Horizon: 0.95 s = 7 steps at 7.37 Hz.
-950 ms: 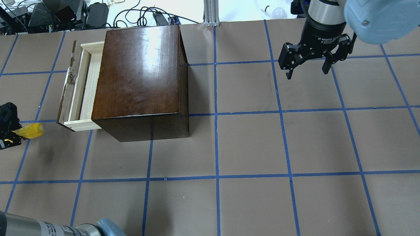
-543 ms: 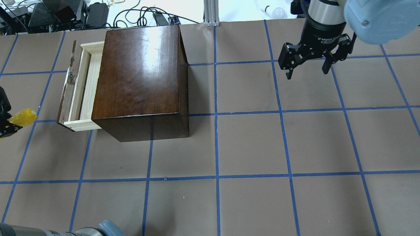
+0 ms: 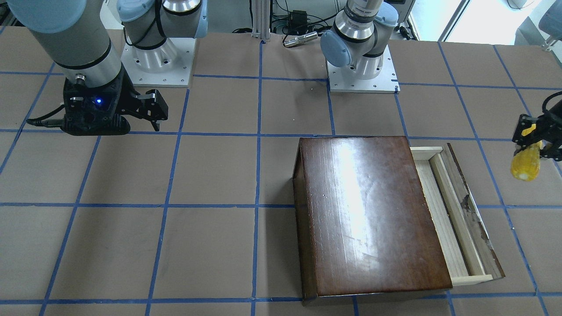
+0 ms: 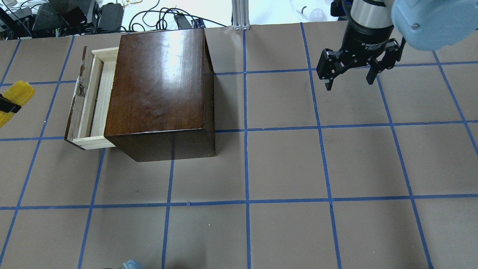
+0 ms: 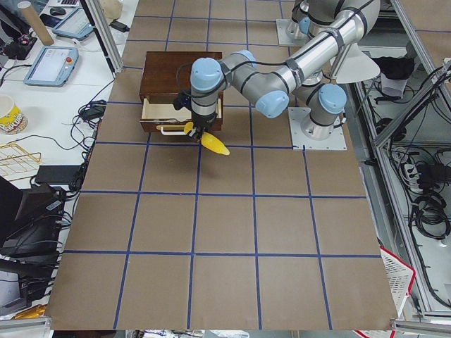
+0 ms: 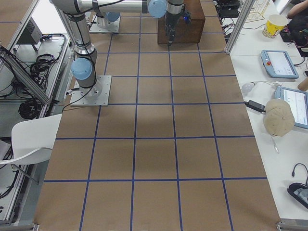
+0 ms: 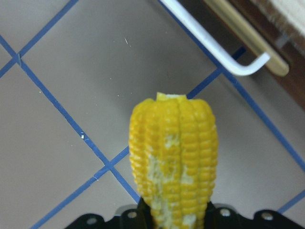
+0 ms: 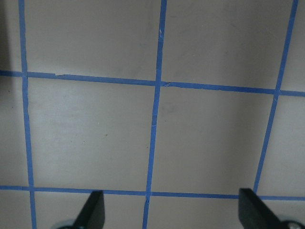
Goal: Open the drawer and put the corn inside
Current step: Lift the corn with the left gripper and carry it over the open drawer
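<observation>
The drawer of pale wood stands partly pulled out of the left side of the glossy dark-brown box; it also shows in the front-facing view. Its interior looks empty. My left gripper is shut on the yellow corn and holds it above the table, out in front of the drawer's dark front panel and apart from it. The corn sits at the overhead view's left edge. In the left wrist view the corn points toward the drawer's handle. My right gripper is open and empty, far right.
Cables and equipment lie beyond the table's far edge. An aluminium post stands behind the box. The two arm bases are bolted to the brown, blue-taped table. A light bulb lies near my right arm.
My left gripper has carried the corn toward the far side along the overhead view's left edge and raised it. The left forearm has left the view's bottom edge. The right arm has not moved.
</observation>
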{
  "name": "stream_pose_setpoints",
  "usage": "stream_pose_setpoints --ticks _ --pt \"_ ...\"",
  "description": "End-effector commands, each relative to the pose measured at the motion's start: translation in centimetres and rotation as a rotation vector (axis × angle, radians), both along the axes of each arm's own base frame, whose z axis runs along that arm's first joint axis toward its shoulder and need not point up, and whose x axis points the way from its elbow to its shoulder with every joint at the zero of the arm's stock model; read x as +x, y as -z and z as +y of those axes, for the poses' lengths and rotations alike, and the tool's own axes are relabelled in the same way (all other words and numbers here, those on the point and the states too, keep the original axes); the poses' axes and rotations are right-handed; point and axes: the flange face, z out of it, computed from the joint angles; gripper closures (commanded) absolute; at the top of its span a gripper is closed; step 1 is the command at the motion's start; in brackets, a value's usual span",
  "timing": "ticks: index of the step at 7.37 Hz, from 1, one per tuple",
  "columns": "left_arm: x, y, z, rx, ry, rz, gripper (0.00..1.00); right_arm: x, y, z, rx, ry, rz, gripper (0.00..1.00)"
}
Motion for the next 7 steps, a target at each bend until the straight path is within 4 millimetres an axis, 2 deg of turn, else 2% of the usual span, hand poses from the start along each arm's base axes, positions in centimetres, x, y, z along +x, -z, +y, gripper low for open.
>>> stream_pose_setpoints --ticks 1,2,4,6,7 --pt "-6.6 -1.9 -3.1 0.032 -0.247 -0.002 1.0 0.1 0.0 0.0 0.0 -0.001 -0.002 0.0" --pt "-9.1 -0.9 -4.3 0.04 -0.31 0.007 1.0 0.0 0.0 0.0 0.0 0.001 -0.002 0.0" --pt "-12.1 0.8 -6.5 0.035 -0.453 0.016 1.0 0.0 0.0 0.0 0.0 0.001 -0.002 0.0" --pt "-12.5 3.0 -8.4 0.02 -0.518 0.025 1.0 0.0 0.0 0.0 0.0 0.001 0.0 0.0" --pt "-13.4 3.8 -8.9 0.029 -0.51 0.023 1.0 0.0 0.0 0.0 0.0 0.001 0.0 0.0"
